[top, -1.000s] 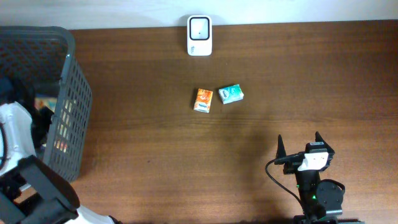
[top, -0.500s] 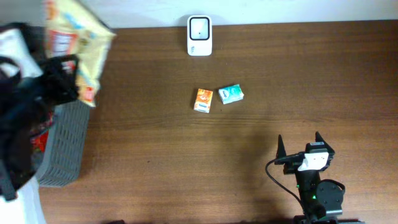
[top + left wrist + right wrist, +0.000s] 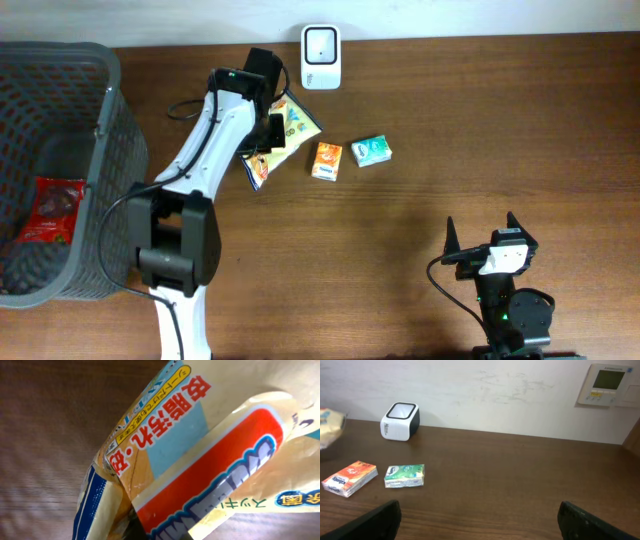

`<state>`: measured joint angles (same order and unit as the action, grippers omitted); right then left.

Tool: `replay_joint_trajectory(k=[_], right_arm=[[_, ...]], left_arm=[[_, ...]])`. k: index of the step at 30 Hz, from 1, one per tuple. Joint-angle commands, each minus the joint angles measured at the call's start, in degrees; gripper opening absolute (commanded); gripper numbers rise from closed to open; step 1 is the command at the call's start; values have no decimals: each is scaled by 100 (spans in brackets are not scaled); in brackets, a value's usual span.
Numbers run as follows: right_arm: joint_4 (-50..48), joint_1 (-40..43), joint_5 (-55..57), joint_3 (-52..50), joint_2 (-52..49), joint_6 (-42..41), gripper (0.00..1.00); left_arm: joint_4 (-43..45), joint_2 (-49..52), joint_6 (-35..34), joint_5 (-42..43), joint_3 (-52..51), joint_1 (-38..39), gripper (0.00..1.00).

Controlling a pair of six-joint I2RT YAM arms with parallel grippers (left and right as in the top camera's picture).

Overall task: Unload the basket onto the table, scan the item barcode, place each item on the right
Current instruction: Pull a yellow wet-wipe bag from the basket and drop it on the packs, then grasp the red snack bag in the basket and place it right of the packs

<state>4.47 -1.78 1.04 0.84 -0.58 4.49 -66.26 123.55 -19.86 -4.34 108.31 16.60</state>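
My left gripper point(image 3: 267, 133) is shut on a yellow bag of cleaning wipes with red and blue print, just left of and below the white barcode scanner point(image 3: 321, 57) at the table's far edge. The bag point(image 3: 200, 455) fills the left wrist view, crumpled, and hides the fingers. Its edge shows at the far left in the right wrist view, with the scanner point(image 3: 400, 421) beyond it. My right gripper point(image 3: 480, 238) rests open near the front right of the table, nothing between its fingers point(image 3: 380, 520).
An orange pack point(image 3: 327, 160) and a green pack point(image 3: 371, 151) lie side by side right of the bag. A dark mesh basket point(image 3: 125, 170) at the left holds a red packet point(image 3: 55, 205). A wall control panel point(image 3: 607, 385) hangs behind the table.
The left arm lifted the bag of wipes out of the basket and swung it right to the spot beside the scanner. The right arm has not moved.
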Motion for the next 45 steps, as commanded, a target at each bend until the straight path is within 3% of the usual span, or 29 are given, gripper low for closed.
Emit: replay_joint_trajectory(k=[1, 7, 8, 10, 11, 13, 15, 19, 21, 23, 26, 29, 32, 33, 35, 40, 43, 45], right_arm=[[20, 31, 9, -52, 37, -26, 98], [20, 31, 9, -52, 37, -26, 98], [20, 31, 9, -52, 37, -26, 99], [20, 31, 9, -52, 37, -26, 98], [20, 31, 9, -52, 37, -26, 98], [20, 31, 9, -52, 37, -26, 98], [20, 31, 9, -52, 37, -26, 98], [20, 31, 9, -52, 37, -26, 98], [20, 31, 9, -52, 37, -26, 98], [20, 31, 9, -52, 37, -26, 98], [20, 31, 9, -52, 37, -26, 98], [20, 31, 7, -52, 37, -26, 98], [20, 31, 9, -52, 37, -26, 98], [20, 31, 9, -52, 37, -26, 98], [20, 31, 9, -52, 37, -26, 98], [20, 31, 9, -52, 33, -26, 98], [20, 31, 9, -52, 28, -26, 98], [20, 31, 9, -52, 26, -26, 99]], left_arm=[[-31, 415, -798, -79, 48, 129, 0], [42, 780, -796, 256, 50, 859, 5], [72, 780, -796, 345, 50, 992, 15], [120, 774, -796, 350, 243, 1139, 22], [15, 769, -791, 343, 509, 1128, 34], [-389, 769, -675, 282, 1163, 968, 92], [-1263, 769, -619, 186, 2297, 741, 96], [-3049, 713, -605, -319, 5056, 286, 92], [-3047, 393, -278, -378, 5807, 42, 99], [-3047, -42, -278, -713, 5980, -289, 99], [-3047, -621, 297, -754, 5980, -1097, 100], [-3045, -754, 278, -461, 5914, -2796, 99], [-3045, -713, 282, -424, 5453, -4035, 99], [-3045, -710, 343, -431, 5106, -4422, 89], [-2721, -704, 553, -424, 3871, -4957, 84], [-1215, -704, 1729, -426, 1040, -5080, 84], [-664, -704, 2157, -428, 94, -5080, 84], [-417, -699, 2435, -426, -278, -5080, 76]])
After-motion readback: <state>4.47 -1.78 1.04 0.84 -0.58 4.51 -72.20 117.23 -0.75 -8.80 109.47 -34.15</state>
